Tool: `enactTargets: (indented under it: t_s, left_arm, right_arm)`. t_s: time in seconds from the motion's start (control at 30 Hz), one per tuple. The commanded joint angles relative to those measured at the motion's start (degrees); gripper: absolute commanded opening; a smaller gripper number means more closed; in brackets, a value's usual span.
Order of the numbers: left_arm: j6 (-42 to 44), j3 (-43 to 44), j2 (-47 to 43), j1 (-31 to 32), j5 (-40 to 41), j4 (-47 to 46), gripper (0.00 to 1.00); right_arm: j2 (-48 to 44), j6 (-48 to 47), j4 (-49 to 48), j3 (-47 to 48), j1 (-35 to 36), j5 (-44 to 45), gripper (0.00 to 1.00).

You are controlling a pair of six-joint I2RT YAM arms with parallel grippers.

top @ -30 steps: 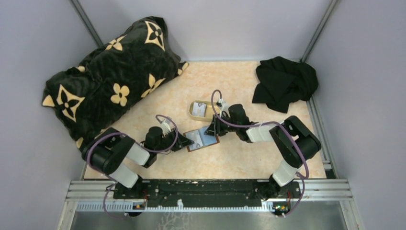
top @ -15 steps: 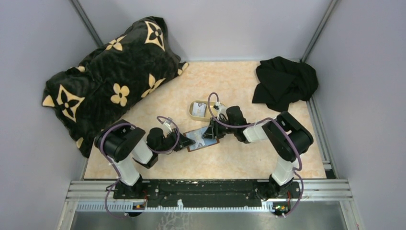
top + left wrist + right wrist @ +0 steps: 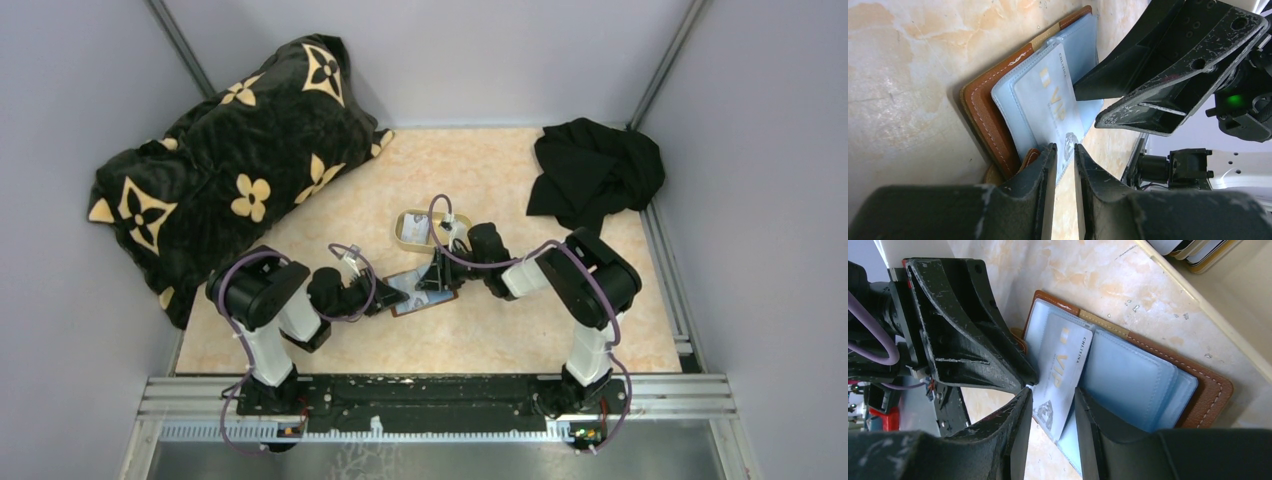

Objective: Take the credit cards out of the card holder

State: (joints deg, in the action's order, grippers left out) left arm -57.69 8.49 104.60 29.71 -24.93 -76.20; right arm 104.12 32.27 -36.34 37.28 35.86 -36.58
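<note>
- Top external view: the card holder [image 3: 418, 296] lies open on the table [image 3: 500, 335], its 2 panels spread flat and the pale blue inside facing up.
- Both arms reach in to the holder. The left gripper [image 3: 388, 298] is at the holder's left end and the right gripper [image 3: 438, 278] is over its middle.
- Seen from the left wrist, the left gripper's jaws stand at a narrow slit on the holder's edge. The brown border is just beside 1 finger, and the corner of the pale sleeve runs into the gap (a pinch on the holder, as far as it shows).
- Seen from the right wrist, 1 white VIP card [image 3: 1063, 357] sticks out at a slant from the panel on the left gripper's side, printed face up.
- The card's free end lies between the right gripper's fingers, which stand apart on either side of it; I cannot tell whether they touch it.
- A tan tray [image 3: 1228, 325] sits just beyond the holder's far edge, with a stack of cards [image 3: 1198, 252] in it.
- A flowered dark pillow [image 3: 230, 160] lies well to the holder's left, and a black cloth [image 3: 595, 175] well beyond its right.
</note>
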Motion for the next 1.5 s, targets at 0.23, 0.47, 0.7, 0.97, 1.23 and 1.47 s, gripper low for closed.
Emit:
enactTargets:
  t_s: [0.23, 0.47, 0.7, 0.97, 1.23, 1.47]
  left_arm:
    - [0.9, -1.4, 4.5, -0.2, 0.9, 3.1, 0.27]
    - [0.2, -1.4, 6.1, -0.3, 0.3, 0.8, 0.27]
    - [-0.3, -1.6, 6.6, -0.3, -0.2, -0.7, 0.26]
    - [-0.8, -2.0, 8.3, -0.3, -0.5, -2.8, 0.26]
    - [-4.0, -7.3, -2.0, -0.4, -3.0, -6.9, 0.25]
    - [6.2, -5.0, -36.3, 0.0, 2.8, 34.4, 0.29]
  right_arm:
    - [0.6, 4.1, -6.5, 0.6, 1.0, -8.7, 0.36]
    - [0.2, 6.5, -9.1, -0.9, 1.3, -12.0, 0.36]
    - [3.1, 0.8, -0.5, 2.1, 3.0, -9.9, 0.36]
    - [6.7, 10.5, -14.8, 0.8, 4.6, -14.6, 0.33]
    - [4.9, 2.9, -2.8, 2.4, 4.6, -8.8, 0.32]
    - [6.6, 2.8, -3.1, 3.3, 4.6, -8.6, 0.31]
